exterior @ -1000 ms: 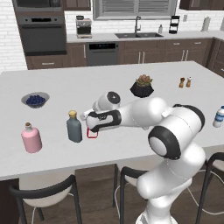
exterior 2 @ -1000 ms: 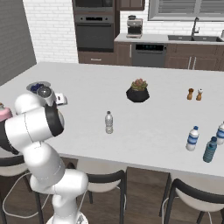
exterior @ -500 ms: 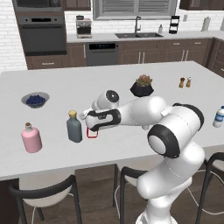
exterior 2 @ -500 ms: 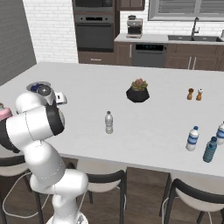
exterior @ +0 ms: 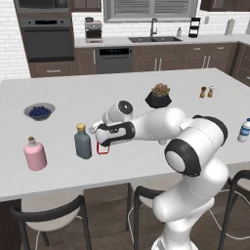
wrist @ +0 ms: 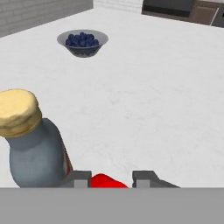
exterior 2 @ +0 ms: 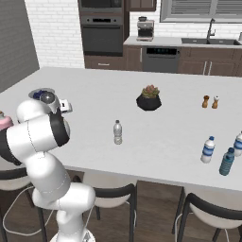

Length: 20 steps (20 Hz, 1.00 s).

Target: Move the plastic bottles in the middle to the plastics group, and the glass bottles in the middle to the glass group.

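At the island's left end my gripper (wrist: 111,177) is clamped on the red bottle (exterior: 102,148), right beside the grey bottle (exterior: 82,142). My worry: letting go this close could tip the red bottle against its grey neighbour.

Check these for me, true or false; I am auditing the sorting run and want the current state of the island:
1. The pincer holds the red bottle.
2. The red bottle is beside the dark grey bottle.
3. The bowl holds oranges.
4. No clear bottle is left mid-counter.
1. True: the pincer is shut on the red bottle.
2. True: it is right by the dark grey bottle, near the pink bottle.
3. False: the bowl holds blueberries.
4. False: one clear bottle stands mid-counter, in front of the potted plant.
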### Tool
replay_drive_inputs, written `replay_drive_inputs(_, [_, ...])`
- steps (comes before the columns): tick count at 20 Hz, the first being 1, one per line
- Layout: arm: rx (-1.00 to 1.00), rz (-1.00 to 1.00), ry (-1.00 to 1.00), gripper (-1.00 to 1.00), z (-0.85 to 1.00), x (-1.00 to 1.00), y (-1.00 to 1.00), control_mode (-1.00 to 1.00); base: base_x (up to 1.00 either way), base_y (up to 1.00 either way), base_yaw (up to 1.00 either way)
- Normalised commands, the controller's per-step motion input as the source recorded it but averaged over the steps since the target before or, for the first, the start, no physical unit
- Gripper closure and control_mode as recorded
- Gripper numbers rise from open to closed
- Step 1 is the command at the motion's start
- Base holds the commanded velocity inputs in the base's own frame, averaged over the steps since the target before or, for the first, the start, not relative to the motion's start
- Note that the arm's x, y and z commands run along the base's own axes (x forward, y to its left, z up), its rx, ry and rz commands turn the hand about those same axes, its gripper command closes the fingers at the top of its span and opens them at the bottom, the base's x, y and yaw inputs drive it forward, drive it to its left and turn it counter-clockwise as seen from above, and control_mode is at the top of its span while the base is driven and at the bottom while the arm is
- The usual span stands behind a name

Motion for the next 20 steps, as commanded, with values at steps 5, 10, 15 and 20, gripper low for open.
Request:
replay_drive_inputs(5, [0.00, 0.00, 0.00, -1.00, 0.00, 0.00, 0.00, -1.00, 0.00, 0.00, 0.00])
replay_drive_inputs(10, [0.00, 0.00, 0.00, -1.00, 0.00, 0.00, 0.00, -1.00, 0.00, 0.00, 0.00])
replay_drive_inputs(15, [0.00, 0.00, 0.00, -1.00, 0.01, 0.00, 0.00, -1.00, 0.00, 0.00, 0.00])
replay_drive_inputs(20, [0.00, 0.00, 0.00, -1.00, 0.35, 0.00, 0.01, -1.00, 0.00, 0.00, 0.00])
